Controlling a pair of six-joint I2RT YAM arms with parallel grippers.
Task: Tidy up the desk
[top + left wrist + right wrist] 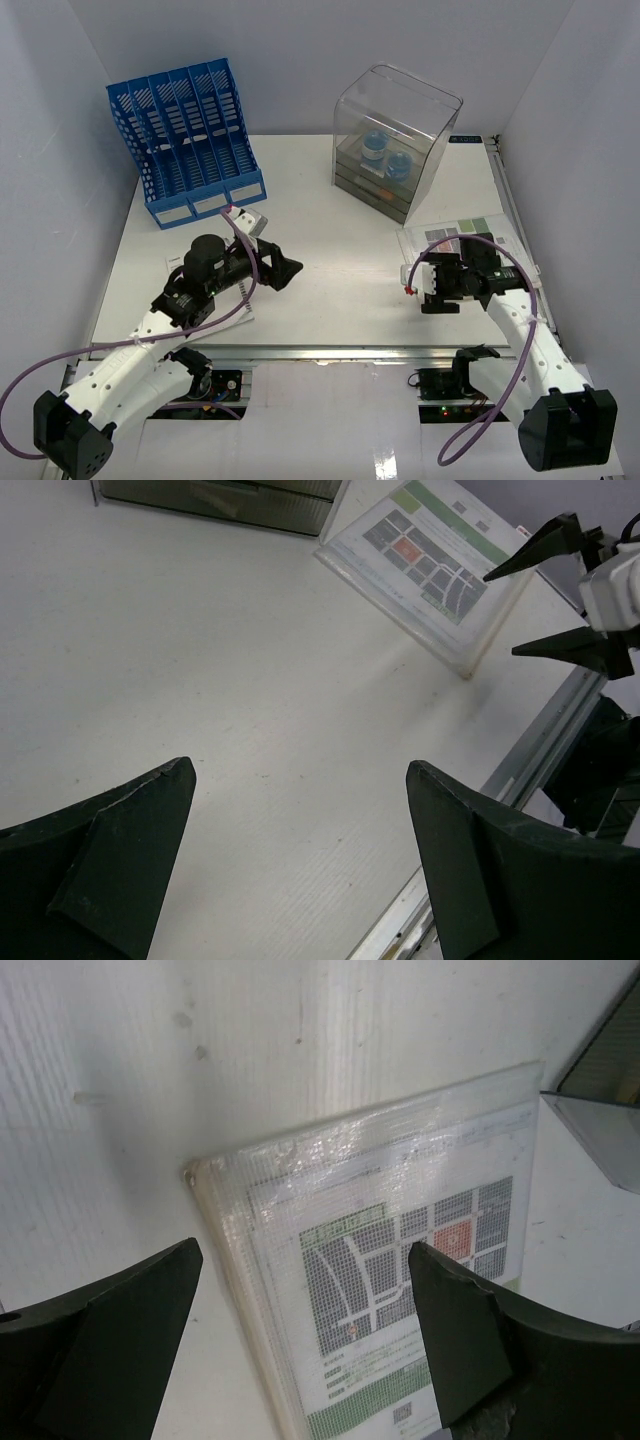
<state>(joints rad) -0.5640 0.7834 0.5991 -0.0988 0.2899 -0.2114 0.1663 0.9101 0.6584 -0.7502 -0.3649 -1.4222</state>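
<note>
One white desk (pixel 340 285), pale walls (pixel 300 55)

Desk (pixel 340 290) middle lies bare (rack (pixel 190 140) and drawer box (pixel 395 140) behind).

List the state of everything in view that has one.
Left gripper: open, empty, above bare desk.
Right gripper: open, empty, at the edge of the laminated map sheet.
Laminated map sheet: flat on the desk, right side.
Clear drawer box: upright, drawers shut.
Blue file rack: upright, slots look empty.
</note>
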